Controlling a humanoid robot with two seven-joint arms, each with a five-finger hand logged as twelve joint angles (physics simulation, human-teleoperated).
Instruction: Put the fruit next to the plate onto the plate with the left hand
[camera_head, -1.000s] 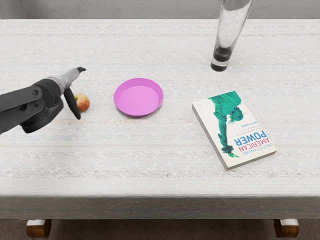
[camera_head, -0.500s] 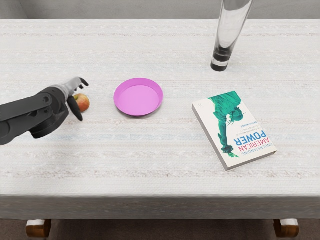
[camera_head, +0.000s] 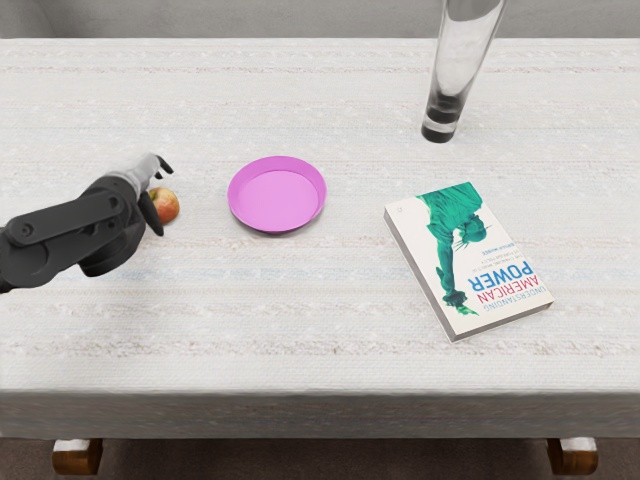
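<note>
A small red and yellow apple (camera_head: 167, 206) is seen lying on the white worktop (camera_head: 300, 320), near the left side of the round pink plate (camera_head: 277, 194). The dark grey left hand (camera_head: 138, 193) is cupped half open around the apple's left side, with nothing gripped.
</note>
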